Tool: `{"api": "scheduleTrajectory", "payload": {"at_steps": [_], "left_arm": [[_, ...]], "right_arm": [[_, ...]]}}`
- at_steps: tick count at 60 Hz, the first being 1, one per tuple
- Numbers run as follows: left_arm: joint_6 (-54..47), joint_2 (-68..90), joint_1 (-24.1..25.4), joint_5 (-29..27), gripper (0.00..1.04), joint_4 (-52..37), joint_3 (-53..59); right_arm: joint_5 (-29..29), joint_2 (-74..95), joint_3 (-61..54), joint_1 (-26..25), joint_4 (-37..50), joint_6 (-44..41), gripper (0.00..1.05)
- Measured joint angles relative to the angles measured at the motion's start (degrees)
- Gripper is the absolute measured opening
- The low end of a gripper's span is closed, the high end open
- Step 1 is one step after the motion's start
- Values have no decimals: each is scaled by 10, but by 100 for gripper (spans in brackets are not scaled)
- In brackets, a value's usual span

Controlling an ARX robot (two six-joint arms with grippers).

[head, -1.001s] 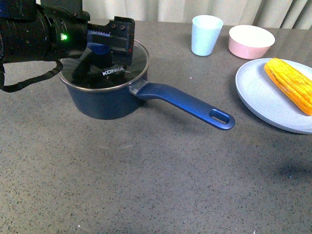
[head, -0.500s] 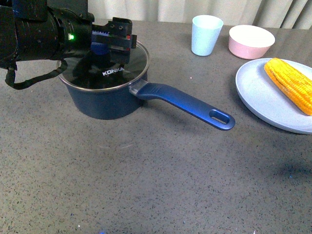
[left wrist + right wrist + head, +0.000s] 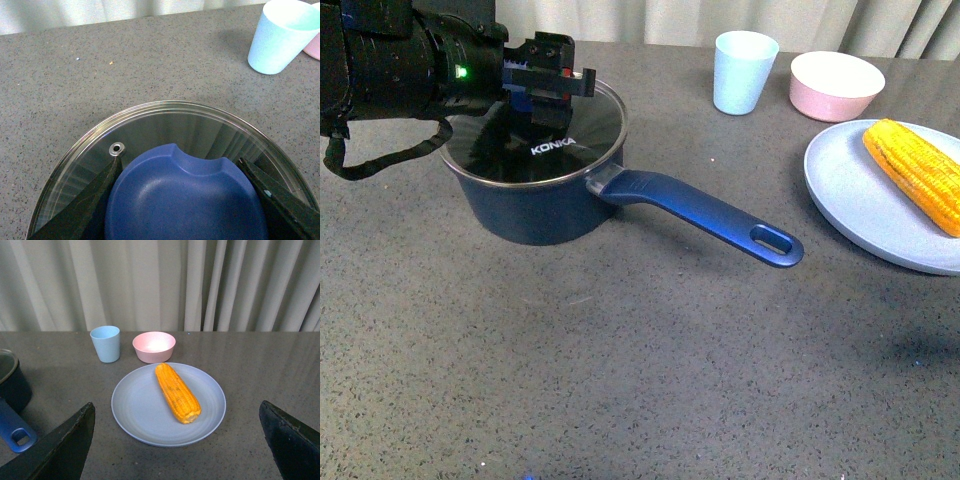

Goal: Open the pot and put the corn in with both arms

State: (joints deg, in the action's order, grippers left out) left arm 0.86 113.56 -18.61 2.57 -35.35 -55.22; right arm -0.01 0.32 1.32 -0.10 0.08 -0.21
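The dark blue pot [image 3: 535, 215] stands at the left of the table, its long handle [image 3: 710, 215] pointing right. Its glass KONKA lid [image 3: 555, 150] covers it, the near edge resting on the rim. My left gripper [image 3: 545, 85] is shut on the lid's blue knob [image 3: 185, 200], with a black finger [image 3: 95, 200] on either side. The corn [image 3: 915, 175] lies on a pale blue plate [image 3: 860, 200] at the right. In the right wrist view my right gripper [image 3: 177, 447] hangs open, well short of the corn [image 3: 177, 392] and touching nothing.
A pale blue cup [image 3: 744, 72] and a pink bowl [image 3: 835, 85] stand at the back, between the pot and the plate. A curtain closes off the far side. Bare grey tabletop [image 3: 620, 380] stretches in front of the pot.
My left gripper has shifted slightly left and up at the lid's knob. Pot, corn, plate, cup and bowl have not moved.
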Motion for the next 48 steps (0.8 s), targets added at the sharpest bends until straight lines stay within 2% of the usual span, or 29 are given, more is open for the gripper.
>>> {"api": "scheduleTrajectory", "payload": {"at_steps": [15, 21, 31, 48], "left_arm": [[4, -48, -2, 6, 60, 32, -1], [5, -69, 11, 6, 60, 34, -2], [5, -82, 61, 5, 60, 31, 3], [2, -95, 176, 9, 60, 14, 46]], "right_arm": [[0, 0, 0, 0, 0, 0, 96], [0, 0, 0, 0, 0, 0, 96], [0, 0, 0, 0, 0, 0, 96], [0, 0, 0, 0, 0, 0, 96]]}}
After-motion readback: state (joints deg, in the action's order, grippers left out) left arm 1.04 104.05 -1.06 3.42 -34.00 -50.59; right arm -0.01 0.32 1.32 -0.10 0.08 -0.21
